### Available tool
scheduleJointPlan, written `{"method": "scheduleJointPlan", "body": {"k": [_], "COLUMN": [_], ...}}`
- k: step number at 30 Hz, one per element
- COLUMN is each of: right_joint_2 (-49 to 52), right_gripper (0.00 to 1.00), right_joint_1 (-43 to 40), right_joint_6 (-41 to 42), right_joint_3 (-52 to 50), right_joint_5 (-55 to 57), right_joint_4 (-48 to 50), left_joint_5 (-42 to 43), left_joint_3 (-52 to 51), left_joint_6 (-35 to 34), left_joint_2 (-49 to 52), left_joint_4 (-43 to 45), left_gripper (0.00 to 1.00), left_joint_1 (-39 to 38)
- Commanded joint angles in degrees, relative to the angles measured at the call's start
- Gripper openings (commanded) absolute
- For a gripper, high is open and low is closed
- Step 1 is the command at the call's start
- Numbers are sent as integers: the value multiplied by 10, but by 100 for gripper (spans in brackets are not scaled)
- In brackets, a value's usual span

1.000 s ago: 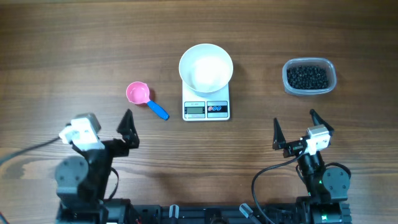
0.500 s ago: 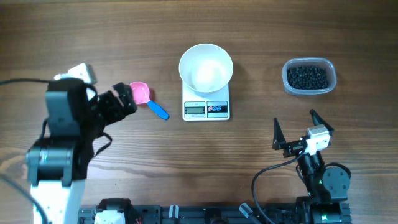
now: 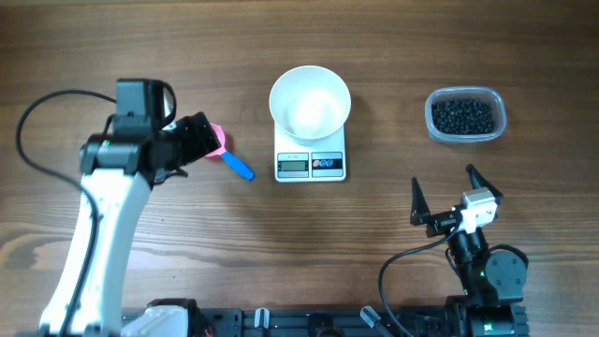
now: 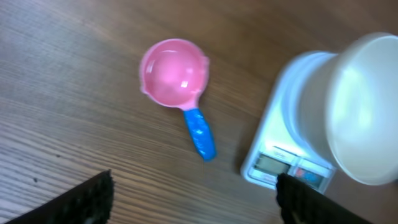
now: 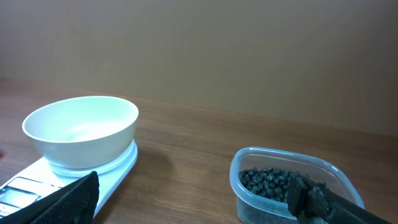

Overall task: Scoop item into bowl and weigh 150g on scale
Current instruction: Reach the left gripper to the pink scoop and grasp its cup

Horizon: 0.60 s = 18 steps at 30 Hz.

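Left jaws held apart over blue-handled pink scoop, right jaws held wide apart, bowl seated on scale

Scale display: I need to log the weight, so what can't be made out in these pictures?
Digits on the scale: too small overhead, blurred in the left wrist view, cut by the left edge in the right wrist view.
Pink scoop: its cup mostly hidden under the left pincer overhead.
Beads: partly covered by a finger of the right pincer in its wrist view.
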Motion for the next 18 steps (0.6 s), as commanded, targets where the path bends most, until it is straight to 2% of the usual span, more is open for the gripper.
{"method": "scheduleJointPlan", "body": {"k": [1, 7, 12, 18], "right_joint_2": [1, 1, 1, 1], "right_gripper": [100, 100, 100, 100], "right_joint_1": [3, 3, 3, 3], "right_joint_6": [-2, -2, -3, -2], "right_joint_3": [-2, -2, -2, -2], "right_joint_5": [10, 10, 10, 10], "right_joint_4": [2, 2, 2, 2], "left_joint_5": [-62, -64, -82, -96], "left_joint_3": [7, 7, 7, 7], "left_joint_6": [-82, -94, -104, -109], "left_joint_2": [51, 116, 163, 207], "left_joint_4": [6, 41, 76, 111], "left_gripper": [82, 76, 68, 66], "left_joint_1": [3, 3, 3, 4]}}
